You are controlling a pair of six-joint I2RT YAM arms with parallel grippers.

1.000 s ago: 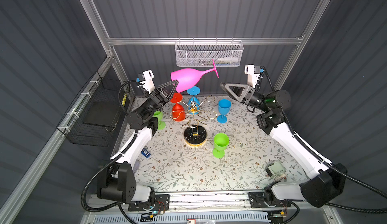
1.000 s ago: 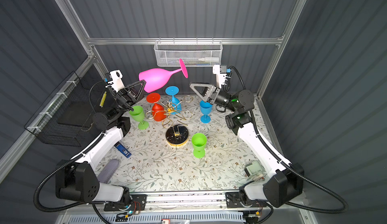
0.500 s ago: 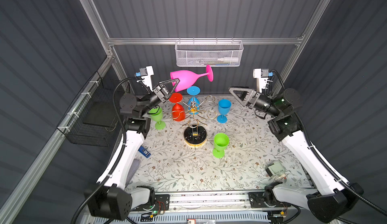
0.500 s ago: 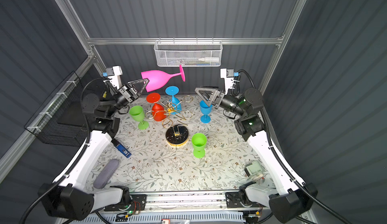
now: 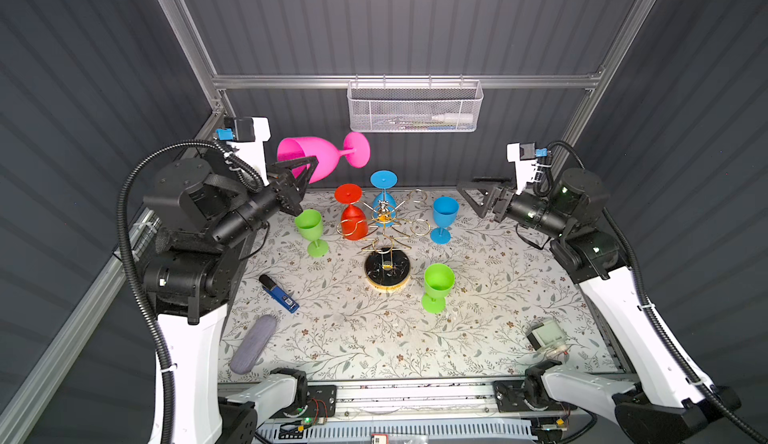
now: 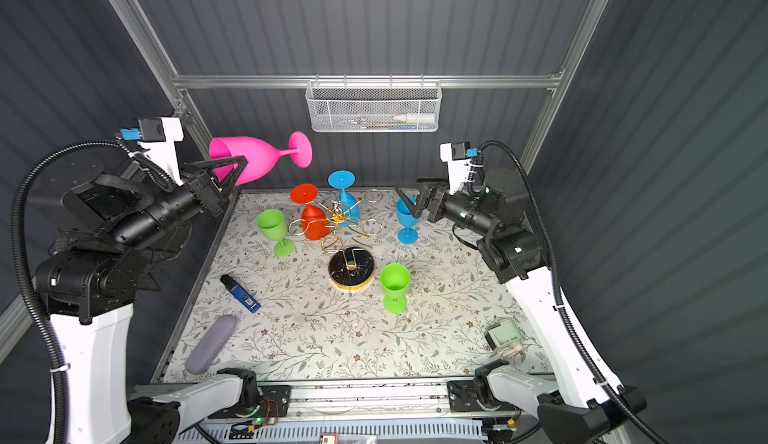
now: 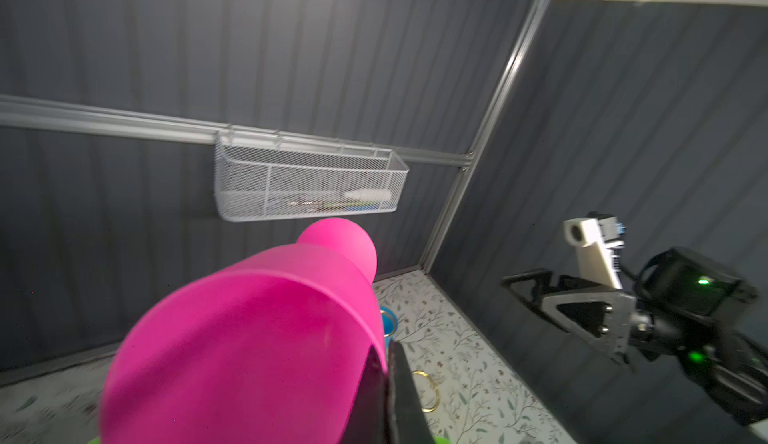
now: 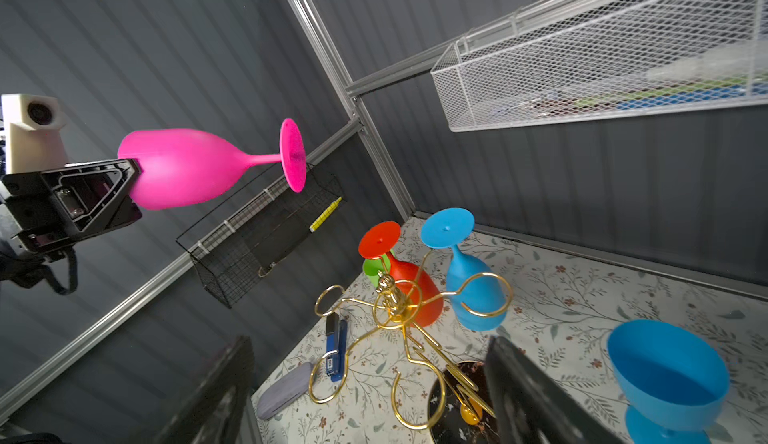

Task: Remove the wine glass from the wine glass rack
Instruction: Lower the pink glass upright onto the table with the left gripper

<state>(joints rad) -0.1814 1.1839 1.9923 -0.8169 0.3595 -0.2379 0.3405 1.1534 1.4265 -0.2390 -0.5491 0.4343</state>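
Six wine glasses (image 5: pixel 320 163), one rack (image 5: pixel 376 272)

The wine glass rack (image 5: pixel 387 271) is stood on the counter (image 5: pixel 374 338), two hung glasses (image 5: pixel 353 219) on its far and left arms. One glass (image 5: pixel 309 230) is stood left of it, a second glass (image 5: pixel 444 217) right, a third glass (image 5: pixel 437 284) front-right; the wine glass (image 5: pixel 322 158) is held aloft behind-left.

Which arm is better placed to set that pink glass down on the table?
Left. The left pincer is shut on the rim of the pink glass, holding it sideways in the air over the table. The right pincer stands open and empty, apart from it.
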